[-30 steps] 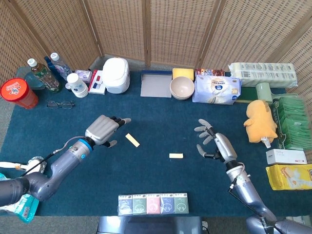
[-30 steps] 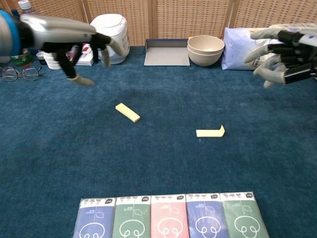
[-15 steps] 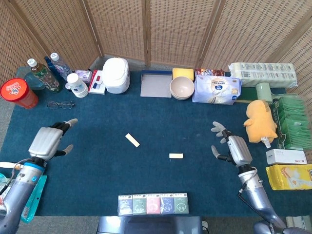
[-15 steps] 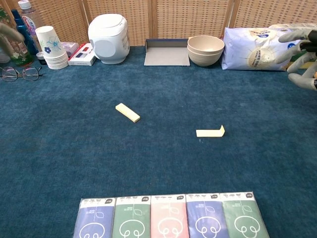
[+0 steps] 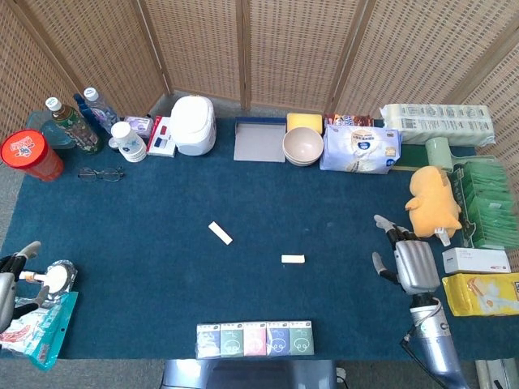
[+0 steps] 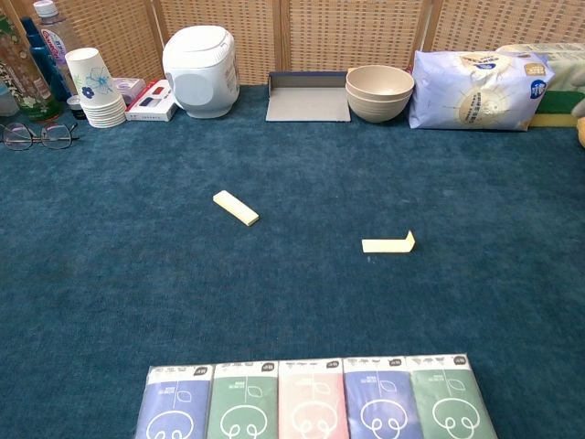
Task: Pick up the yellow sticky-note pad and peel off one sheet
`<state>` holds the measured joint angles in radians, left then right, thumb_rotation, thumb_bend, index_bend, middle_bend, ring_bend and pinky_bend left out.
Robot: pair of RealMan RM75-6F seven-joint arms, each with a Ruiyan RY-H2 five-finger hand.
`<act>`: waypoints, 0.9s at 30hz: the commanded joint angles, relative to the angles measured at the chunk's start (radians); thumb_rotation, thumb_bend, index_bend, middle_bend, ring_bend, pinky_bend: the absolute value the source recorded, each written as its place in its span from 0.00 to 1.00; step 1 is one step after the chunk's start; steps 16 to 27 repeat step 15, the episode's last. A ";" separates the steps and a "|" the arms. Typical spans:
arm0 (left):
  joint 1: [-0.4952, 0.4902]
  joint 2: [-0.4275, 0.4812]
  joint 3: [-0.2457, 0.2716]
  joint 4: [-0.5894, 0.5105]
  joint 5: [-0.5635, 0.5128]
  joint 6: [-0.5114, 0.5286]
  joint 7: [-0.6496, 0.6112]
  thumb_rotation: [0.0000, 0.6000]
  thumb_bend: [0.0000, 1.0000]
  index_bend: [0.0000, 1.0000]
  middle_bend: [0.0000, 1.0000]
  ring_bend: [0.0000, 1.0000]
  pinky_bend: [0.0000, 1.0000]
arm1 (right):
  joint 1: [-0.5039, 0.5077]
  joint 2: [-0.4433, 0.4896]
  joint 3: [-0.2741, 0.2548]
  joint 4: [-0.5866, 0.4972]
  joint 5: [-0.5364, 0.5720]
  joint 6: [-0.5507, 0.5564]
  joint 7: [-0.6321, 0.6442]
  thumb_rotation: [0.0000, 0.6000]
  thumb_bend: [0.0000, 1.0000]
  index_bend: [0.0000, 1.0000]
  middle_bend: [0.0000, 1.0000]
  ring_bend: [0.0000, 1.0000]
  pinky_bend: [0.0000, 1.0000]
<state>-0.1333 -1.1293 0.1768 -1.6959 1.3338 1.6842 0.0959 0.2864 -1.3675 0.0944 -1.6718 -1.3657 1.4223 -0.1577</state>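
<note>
Right hand (image 5: 416,266) low, fingers (image 5: 384,222) spread — left hand (image 5: 6,285) at the edge.

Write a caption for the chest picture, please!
Yellow pad and peeled sheet lie apart on blue cloth; no hands showing.

Table cover (image 6: 110,302): blue cloth, matt, short rough pile. Far screen (image 5: 284,49): woven wicker, wood frames. Sticky-note pad (image 6: 236,208) and peeled sheet (image 6: 388,244): matt yellow paper. Rice cooker (image 6: 196,58): glossy white plastic. Right hand (image 5: 413,266): smooth grey, metallic sheen. Near packets (image 6: 311,398): glossy wrap.
</note>
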 commanded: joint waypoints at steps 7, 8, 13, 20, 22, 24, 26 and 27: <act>0.069 -0.011 -0.028 0.038 0.043 0.025 -0.010 1.00 0.25 0.17 0.29 0.27 0.46 | -0.048 0.015 -0.010 -0.053 -0.011 0.049 -0.066 1.00 0.44 0.16 0.29 0.28 0.38; 0.069 -0.011 -0.034 0.035 0.048 0.023 -0.009 1.00 0.25 0.17 0.29 0.27 0.46 | -0.050 0.015 -0.007 -0.055 -0.011 0.050 -0.065 1.00 0.44 0.16 0.29 0.27 0.38; 0.075 -0.018 -0.059 0.025 0.072 0.009 0.001 1.00 0.25 0.17 0.29 0.27 0.46 | -0.059 0.011 -0.004 -0.055 -0.008 0.047 -0.061 1.00 0.44 0.16 0.29 0.28 0.38; 0.078 -0.023 -0.064 0.022 0.077 -0.004 0.013 1.00 0.25 0.17 0.29 0.27 0.46 | -0.062 0.009 -0.005 -0.054 -0.006 0.043 -0.058 1.00 0.44 0.16 0.28 0.28 0.38; 0.078 -0.023 -0.064 0.022 0.077 -0.004 0.013 1.00 0.25 0.17 0.29 0.27 0.46 | -0.062 0.009 -0.005 -0.054 -0.006 0.043 -0.058 1.00 0.44 0.16 0.28 0.28 0.38; 0.078 -0.023 -0.064 0.022 0.077 -0.004 0.013 1.00 0.25 0.17 0.29 0.27 0.46 | -0.062 0.009 -0.005 -0.054 -0.006 0.043 -0.058 1.00 0.44 0.16 0.28 0.28 0.38; 0.078 -0.023 -0.064 0.022 0.077 -0.004 0.013 1.00 0.25 0.17 0.29 0.27 0.46 | -0.062 0.009 -0.005 -0.054 -0.006 0.043 -0.058 1.00 0.44 0.16 0.28 0.28 0.38; 0.078 -0.023 -0.064 0.022 0.077 -0.004 0.013 1.00 0.25 0.17 0.29 0.27 0.46 | -0.062 0.009 -0.005 -0.054 -0.006 0.043 -0.058 1.00 0.44 0.16 0.28 0.28 0.38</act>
